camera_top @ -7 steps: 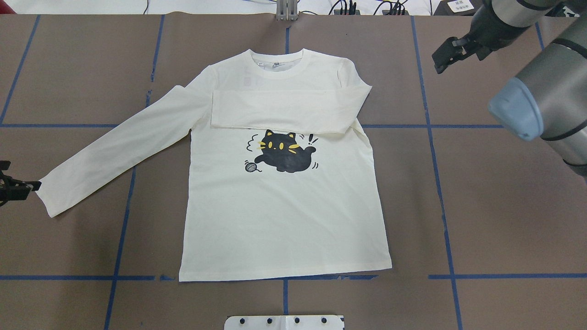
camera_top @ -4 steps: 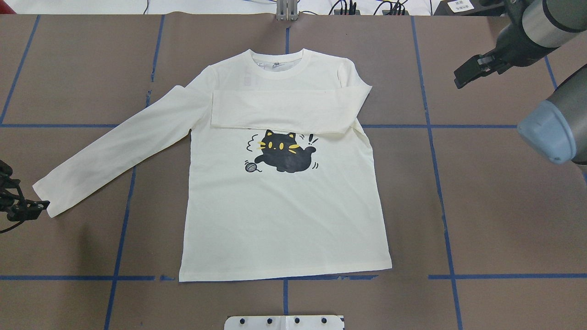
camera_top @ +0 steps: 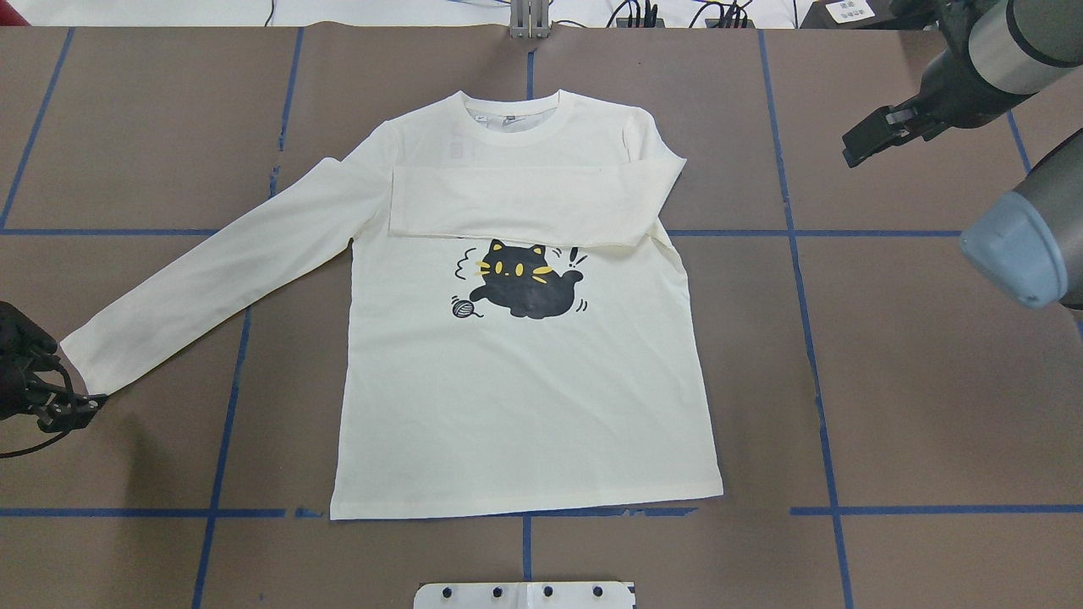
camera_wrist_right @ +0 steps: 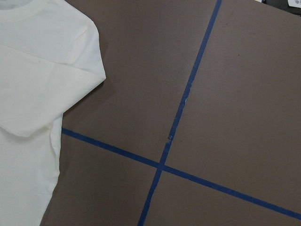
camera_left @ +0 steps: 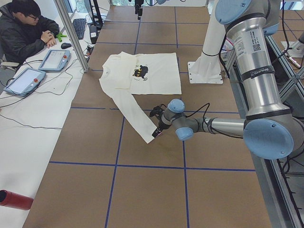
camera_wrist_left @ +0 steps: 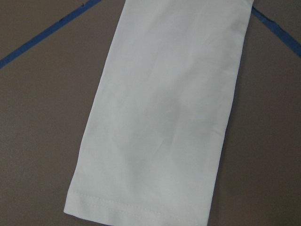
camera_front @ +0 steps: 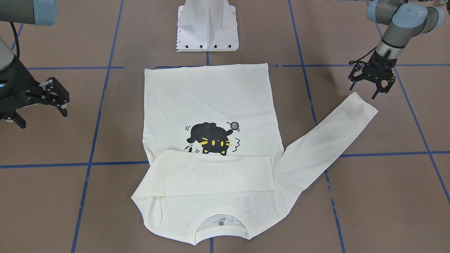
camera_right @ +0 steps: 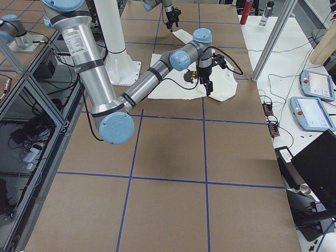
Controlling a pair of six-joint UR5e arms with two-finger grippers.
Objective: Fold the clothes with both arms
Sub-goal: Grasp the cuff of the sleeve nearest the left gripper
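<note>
Left black two-finger gripper (camera_top: 72, 408) has slid down the overhead frame's left edge and now sits at the cuff (camera_top: 80, 368) corner. Its jaws are spread with nothing between them. Right black two-finger gripper (camera_top: 871, 139) has pulled back to the upper right, jaws wide and empty. Cream long-sleeved cat-print shirt (camera_top: 525, 397) is unmoved, flat mid-frame and print up. One sleeve (camera_top: 525, 203) is folded across the chest and covers the print's top. The other sleeve runs to the lower left. White base mount (camera_top: 525, 595) is at bottom centre. A person (camera_left: 23, 28) sits at the side view's upper left.

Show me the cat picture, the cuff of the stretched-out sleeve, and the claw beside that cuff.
cat print (camera_top: 525, 286), overhead view, on its black body.
sleeve cuff (camera_top: 85, 365), overhead view, on the sleeve's end.
left gripper (camera_front: 368, 87), front-facing view, midway between its jaws.
</note>
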